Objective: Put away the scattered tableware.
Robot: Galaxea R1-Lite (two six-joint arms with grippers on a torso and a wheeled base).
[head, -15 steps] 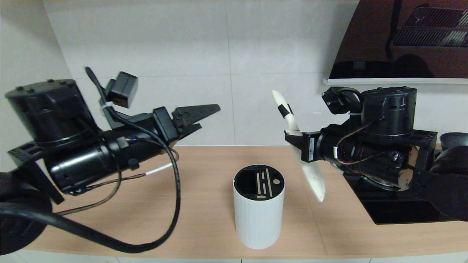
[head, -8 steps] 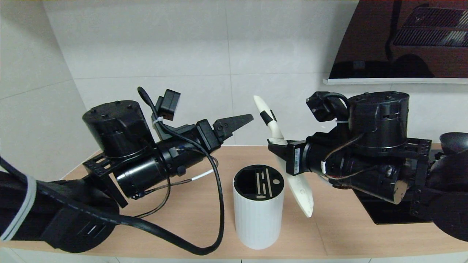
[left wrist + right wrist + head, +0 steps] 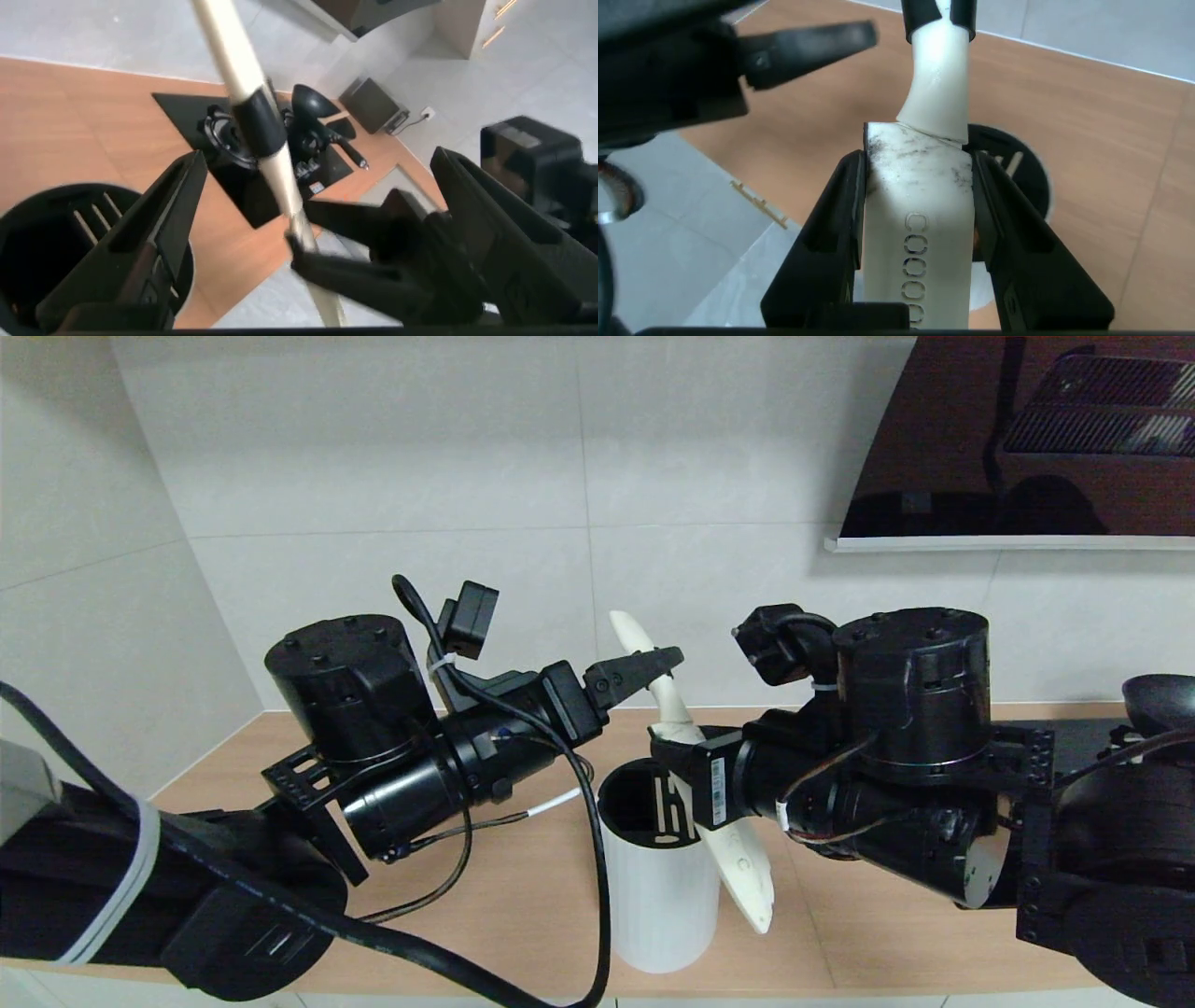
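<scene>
Seemingly handing over: right gripper [image 3: 689, 761] is clamping the knife [image 3: 744, 873]; left gripper [image 3: 320, 166], gaping around its handle [image 3: 230, 56], should close.

Matt white knife [image 3: 749, 879], ribbed holder [image 3: 658, 910], wood-grain counter [image 3: 840, 938].

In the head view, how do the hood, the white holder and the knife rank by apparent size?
1. hood.
2. holder, broader.
3. knife, longer but thin, and held higher, nearer the camera, so the last two are uncertain.
</scene>
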